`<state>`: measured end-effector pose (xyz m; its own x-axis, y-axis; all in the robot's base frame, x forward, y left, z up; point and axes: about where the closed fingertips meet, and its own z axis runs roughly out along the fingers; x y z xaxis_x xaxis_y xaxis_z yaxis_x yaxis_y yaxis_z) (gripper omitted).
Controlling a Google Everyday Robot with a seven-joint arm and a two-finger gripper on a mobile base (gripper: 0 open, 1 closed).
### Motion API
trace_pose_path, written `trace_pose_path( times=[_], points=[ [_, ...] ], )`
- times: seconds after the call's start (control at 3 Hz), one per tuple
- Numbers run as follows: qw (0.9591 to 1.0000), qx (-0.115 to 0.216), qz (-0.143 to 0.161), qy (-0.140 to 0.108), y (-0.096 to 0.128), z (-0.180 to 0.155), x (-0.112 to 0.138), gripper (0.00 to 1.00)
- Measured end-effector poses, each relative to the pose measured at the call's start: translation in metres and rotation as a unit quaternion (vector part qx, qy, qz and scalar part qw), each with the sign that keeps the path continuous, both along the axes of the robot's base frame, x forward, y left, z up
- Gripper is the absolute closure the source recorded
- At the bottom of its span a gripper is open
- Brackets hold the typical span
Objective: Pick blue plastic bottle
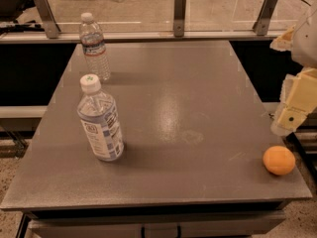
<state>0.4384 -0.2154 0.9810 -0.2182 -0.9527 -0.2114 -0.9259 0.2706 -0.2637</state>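
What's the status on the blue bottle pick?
Gripper at right edge, near orange. Blue bottle upright front-left, untouched. Slim bottle behind it, apart.

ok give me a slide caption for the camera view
End effector at the right edge of the table near an orange, across from the upright blue plastic bottle.

The gripper (292, 115) is seen at the right edge of the view, beyond the right side of the table (188, 83) and above the orange (279, 160), which is set near the front right corner. A broad bare stretch of tabletop is left between the gripper and the blue plastic bottle (101, 120), stood upright at the left front. Behind it, well apart, a slimmer bottle (94, 46) is stood near the back left corner. The far edge is bounded by a glass panel (218, 6) held in metal brackets.
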Motion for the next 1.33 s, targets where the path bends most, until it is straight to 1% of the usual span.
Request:
trace_pose_path(
  times=[0.33,0.67,1.0,1.33],
  points=[
    [1.0000,0.000,0.000,0.000,0.000,0.000,0.000,0.00],
    [0.9998,0.013,0.012,0.001,0.012,-0.003,0.008,0.00],
    [0.9954,0.053,0.080,0.010,0.078,-0.016,0.032,0.00],
    [0.9796,0.123,0.157,0.021,0.163,-0.024,0.050,0.00]
  ],
)
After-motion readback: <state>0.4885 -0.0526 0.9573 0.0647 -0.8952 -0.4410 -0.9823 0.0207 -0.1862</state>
